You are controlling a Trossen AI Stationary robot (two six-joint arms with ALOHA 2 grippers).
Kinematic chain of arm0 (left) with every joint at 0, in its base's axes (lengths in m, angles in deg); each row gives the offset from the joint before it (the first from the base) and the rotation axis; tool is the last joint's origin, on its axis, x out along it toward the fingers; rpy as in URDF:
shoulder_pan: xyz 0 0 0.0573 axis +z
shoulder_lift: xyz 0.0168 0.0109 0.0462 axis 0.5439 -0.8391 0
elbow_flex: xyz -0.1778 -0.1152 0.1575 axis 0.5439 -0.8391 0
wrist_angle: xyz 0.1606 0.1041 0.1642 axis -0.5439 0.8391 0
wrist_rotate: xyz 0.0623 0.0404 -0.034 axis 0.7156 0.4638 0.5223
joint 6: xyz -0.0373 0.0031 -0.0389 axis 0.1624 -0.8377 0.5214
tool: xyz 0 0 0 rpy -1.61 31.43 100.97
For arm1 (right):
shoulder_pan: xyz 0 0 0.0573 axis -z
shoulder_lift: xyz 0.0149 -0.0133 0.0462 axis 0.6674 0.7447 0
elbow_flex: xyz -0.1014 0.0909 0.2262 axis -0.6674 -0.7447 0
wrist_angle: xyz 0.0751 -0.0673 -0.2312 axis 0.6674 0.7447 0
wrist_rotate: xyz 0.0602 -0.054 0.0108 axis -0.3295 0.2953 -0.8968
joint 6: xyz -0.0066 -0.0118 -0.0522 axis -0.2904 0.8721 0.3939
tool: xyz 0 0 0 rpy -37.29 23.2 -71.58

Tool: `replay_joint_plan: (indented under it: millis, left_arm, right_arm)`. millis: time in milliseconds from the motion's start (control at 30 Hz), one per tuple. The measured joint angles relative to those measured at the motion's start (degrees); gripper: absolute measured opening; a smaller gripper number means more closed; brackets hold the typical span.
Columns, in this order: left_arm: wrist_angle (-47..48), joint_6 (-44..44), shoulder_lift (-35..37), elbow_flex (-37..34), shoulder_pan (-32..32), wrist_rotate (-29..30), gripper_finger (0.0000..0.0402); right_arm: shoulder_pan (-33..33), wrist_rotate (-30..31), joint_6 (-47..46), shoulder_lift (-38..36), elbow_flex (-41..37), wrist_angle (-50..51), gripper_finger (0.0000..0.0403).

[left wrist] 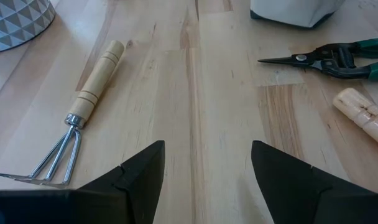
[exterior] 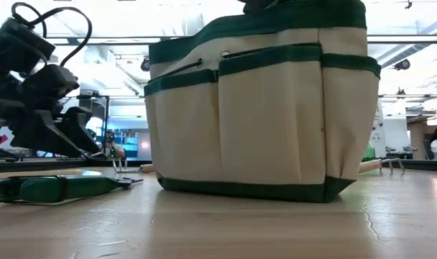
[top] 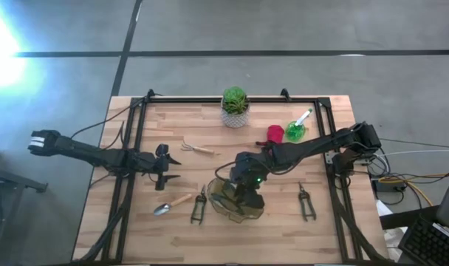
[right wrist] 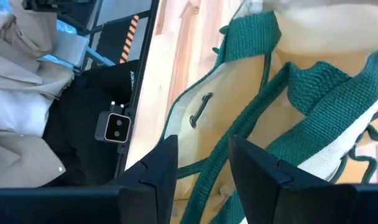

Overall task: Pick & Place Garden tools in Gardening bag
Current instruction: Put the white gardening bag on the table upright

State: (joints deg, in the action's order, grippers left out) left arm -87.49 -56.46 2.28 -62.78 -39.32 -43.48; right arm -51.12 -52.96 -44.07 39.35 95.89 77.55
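The beige canvas gardening bag with green trim [top: 235,201] sat soft and floppy, its webbing handles slack. The right gripper [right wrist: 202,163] hung over its mouth, fingers parted, gripping nothing. Left of the bag, the left gripper [left wrist: 204,168] gaped wide, empty, beside the wooden-handled metal rake [left wrist: 77,124]. That rake looked light and stiff; the smooth handle seemed the best hold.

High: overhead, we see the whole table [top: 136,222].
Low: table level, close in front of our bag [exterior: 261,122].
Wrists: near.
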Motion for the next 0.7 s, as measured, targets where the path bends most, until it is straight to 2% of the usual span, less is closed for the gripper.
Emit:
replay_joint_plan:
  millis: [100,200,333,467,700]
  left_arm:
    - [0.00,0.00,0.00,0.00,0.01,0.00,0.0241]
    - [0.00,0.00,0.00,0.00,0.01,0.00,0.0241]
    - [0.00,0.00,0.00,0.00,0.00,0.00,0.0241]
    - [0.00,0.01,0.00,0.00,0.00,0.00,0.0241]
    - [0.00,0.01,0.00,0.00,0.01,0.00,0.0241]
  right_arm:
    - [-0.14,-0.18,4.74,-0.03,1.41,0.74,0.0134]
    - [-0.90,1.28,13.10,-0.08,4.91,6.87,0.0128]
    - [-3.88,12.65,19.18,-0.08,10.55,16.47,0.0117]
    - [-8.71,21.14,17.23,-0.35,14.57,23.92,0.0104]
    - [-17.54,25.44,7.83,-0.60,14.38,24.63,0.0077]
